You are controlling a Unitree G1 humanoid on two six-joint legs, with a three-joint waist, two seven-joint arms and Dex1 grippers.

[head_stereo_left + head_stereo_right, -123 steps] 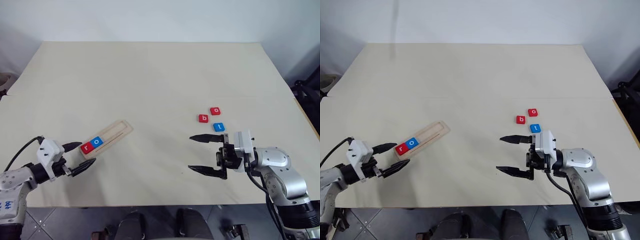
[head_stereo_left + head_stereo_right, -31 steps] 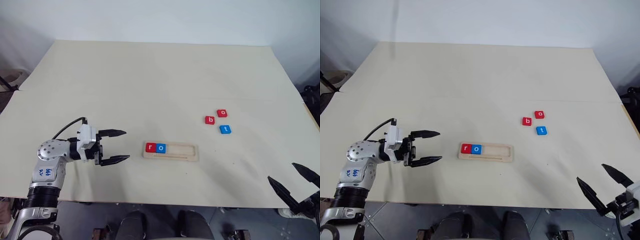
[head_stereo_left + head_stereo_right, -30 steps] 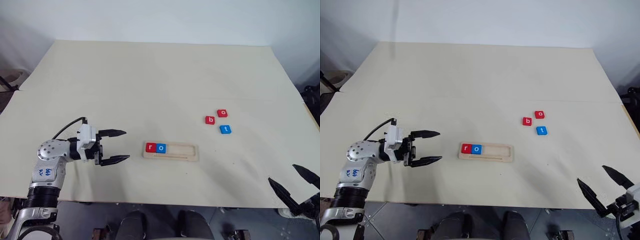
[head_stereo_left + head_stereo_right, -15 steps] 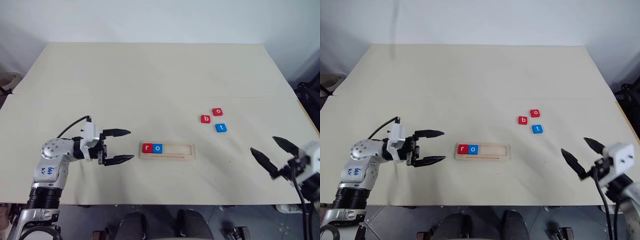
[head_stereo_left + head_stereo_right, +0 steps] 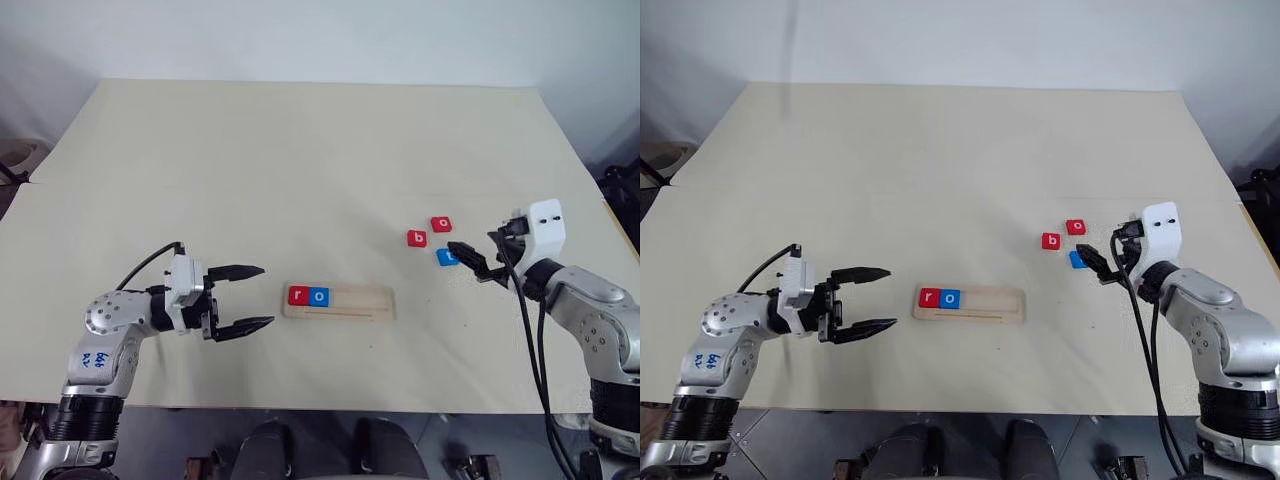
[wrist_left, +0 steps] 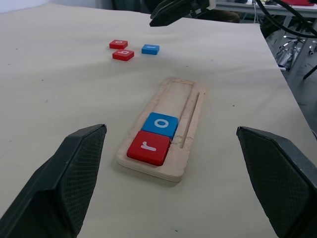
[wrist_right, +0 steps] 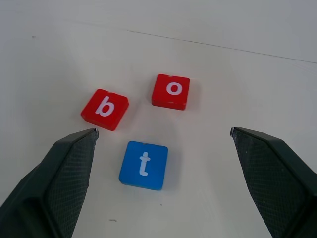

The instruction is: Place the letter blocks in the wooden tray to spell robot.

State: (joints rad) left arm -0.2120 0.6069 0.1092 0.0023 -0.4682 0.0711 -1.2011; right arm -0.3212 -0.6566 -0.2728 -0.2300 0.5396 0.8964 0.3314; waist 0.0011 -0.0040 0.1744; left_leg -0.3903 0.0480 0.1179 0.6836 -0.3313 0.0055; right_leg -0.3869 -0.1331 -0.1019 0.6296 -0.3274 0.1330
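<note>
The wooden tray (image 5: 362, 300) lies crosswise near the table's front middle. A red r block (image 5: 298, 296) and a blue o block (image 5: 319, 296) sit side by side at its left end. To the right lie three loose blocks: red b (image 7: 104, 109), red o (image 7: 171, 91) and blue t (image 7: 143, 164). My right gripper (image 7: 163, 131) hovers open above and to the right of the blue t, its fingers (image 5: 468, 260) covering part of it from above. Left of the tray, my left gripper (image 5: 266, 295) stands open and empty, pointing at the tray's r end (image 6: 148, 147).
The pale table (image 5: 300, 160) has a faint seam running across its middle, just behind the loose blocks. Dark equipment (image 5: 622, 185) stands beyond the table's right edge. Cables hang from both wrists.
My right arm has swung down from the table's near right edge and forward to the loose blocks, still open. The left gripper has also moved, and risen a little. Seconds earlier the tray lay slanted by the left gripper.
</note>
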